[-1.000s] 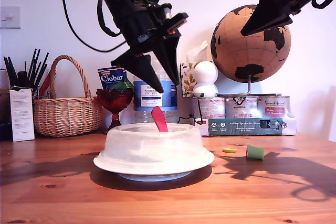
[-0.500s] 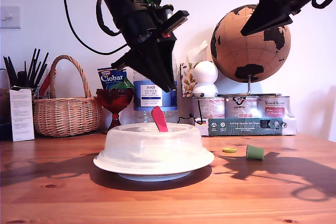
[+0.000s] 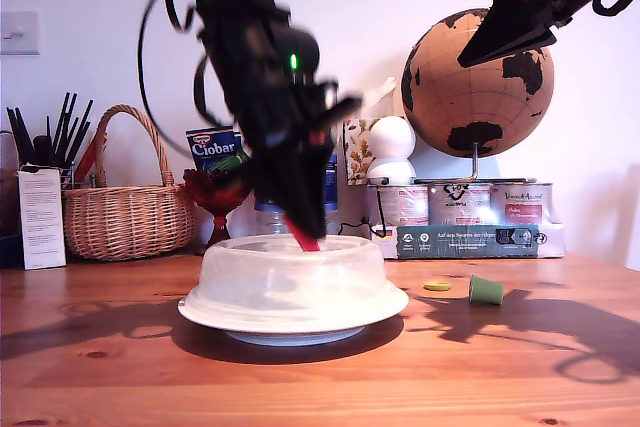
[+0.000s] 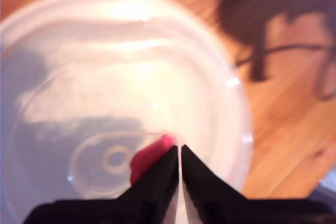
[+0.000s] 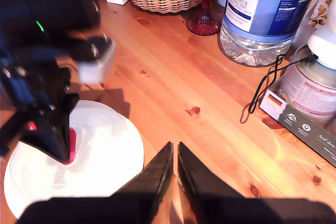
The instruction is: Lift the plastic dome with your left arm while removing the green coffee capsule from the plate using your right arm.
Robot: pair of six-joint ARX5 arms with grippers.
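The plastic dome [image 3: 285, 277] covers the plate [image 3: 300, 336] at the middle of the wooden table; nothing under its cloudy wall can be made out. My first gripper [image 3: 303, 235], on the all-black arm, reaches down to the red-pink tab [image 3: 310, 244] on the dome's top. Seen from its own wrist, the first gripper [image 4: 180, 148] is shut, with the tab [image 4: 149, 158] beside one finger over the dome [image 4: 131, 66]. The green coffee capsule [image 3: 486, 291] lies on the table toward the exterior view's right of the dome. My second gripper [image 3: 466, 61] hangs high, shut and empty [image 5: 175, 145].
A small flat disc [image 3: 436, 286] lies near the capsule. Behind the dome stand a wicker basket [image 3: 125, 212], a red goblet [image 3: 215, 192], a water bottle [image 5: 268, 9], tins [image 3: 460, 205] and a globe [image 3: 480, 77]. A pen holder [image 3: 45, 147] is at the exterior view's far left.
My first gripper closed its fingers and dropped from above the dome down to the red-pink tab. The second gripper, dome and capsule stayed where they were.
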